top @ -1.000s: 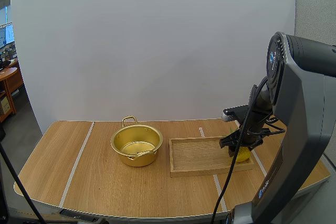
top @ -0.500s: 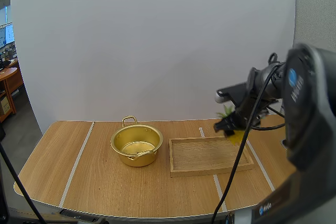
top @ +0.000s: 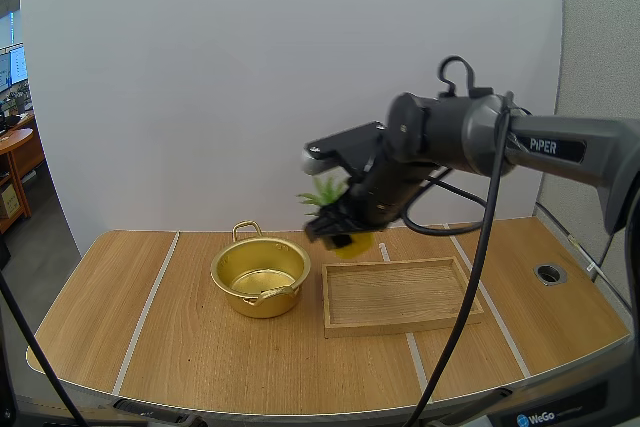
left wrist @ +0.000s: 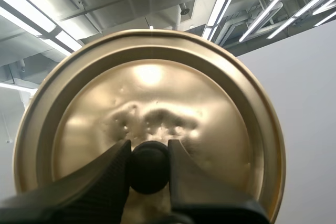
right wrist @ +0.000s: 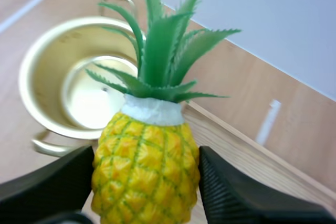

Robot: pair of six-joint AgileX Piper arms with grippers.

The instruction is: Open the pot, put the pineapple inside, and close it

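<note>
While my right gripper [right wrist: 147, 192] is clamping the pineapple [right wrist: 146, 156] by its yellow body, one black finger is pressing on each flank and the green crown is pointing away from the wrist. From the high view, I am seeing the fruit hanging in the air above the table [top: 190, 347], roughly over the gap between the pot [top: 260, 275] and the wooden tray [top: 400, 297], touching neither. The pot is standing open just left of the tray, and it is looking empty as far as I can judge. My left gripper [left wrist: 148, 148] is pinching the black knob [left wrist: 148, 174] of the golden lid [left wrist: 152, 93], a finger on either side. Where that lid is sitting relative to the pot I cannot tell from the wrist camera.
</note>
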